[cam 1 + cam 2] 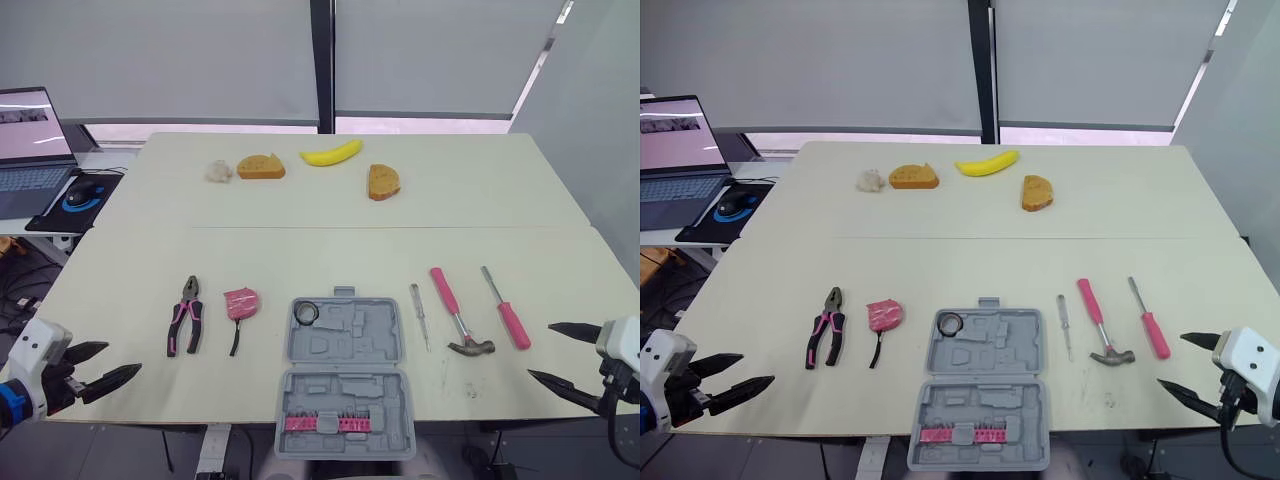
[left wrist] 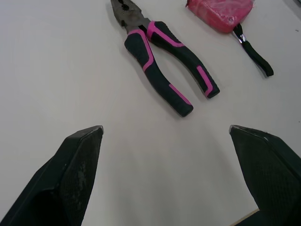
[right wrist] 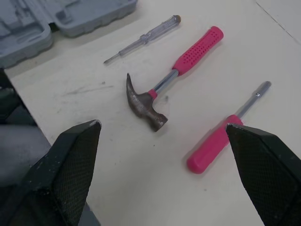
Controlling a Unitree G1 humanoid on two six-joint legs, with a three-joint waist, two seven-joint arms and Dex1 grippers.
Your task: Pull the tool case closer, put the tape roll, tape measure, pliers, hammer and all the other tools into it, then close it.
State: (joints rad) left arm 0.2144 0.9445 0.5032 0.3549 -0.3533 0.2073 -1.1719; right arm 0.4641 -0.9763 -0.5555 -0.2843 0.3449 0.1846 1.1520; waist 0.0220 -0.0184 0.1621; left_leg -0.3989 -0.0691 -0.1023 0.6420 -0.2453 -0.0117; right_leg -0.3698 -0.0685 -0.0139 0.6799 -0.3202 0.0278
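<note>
The tool case (image 1: pixel 345 375) lies at the lower centre of the head view, on the table's (image 1: pixel 330 240) near edge, with the tape roll (image 1: pixel 306 313) in its upper-left corner. To its left are the tape measure (image 1: pixel 241 303), then the pliers (image 1: pixel 186 315) — to its right a thin screwdriver (image 1: pixel 419 315), the hammer (image 1: pixel 456 312) and a larger screwdriver (image 1: pixel 507 309). Across the upper middle lie a bread slice (image 1: pixel 261 167), a banana (image 1: pixel 331 153) and a second bread slice (image 1: pixel 382 182).

The laptop (image 1: pixel 30 150) is cut off at the left. The pale lump (image 1: pixel 218 171) beside the bread slice (image 1: pixel 261 167) is too small to identify. In the left wrist view the tape measure (image 2: pixel 218 12) is clipped; in the right wrist view, most of the tool case (image 3: pixel 61 19) too.
</note>
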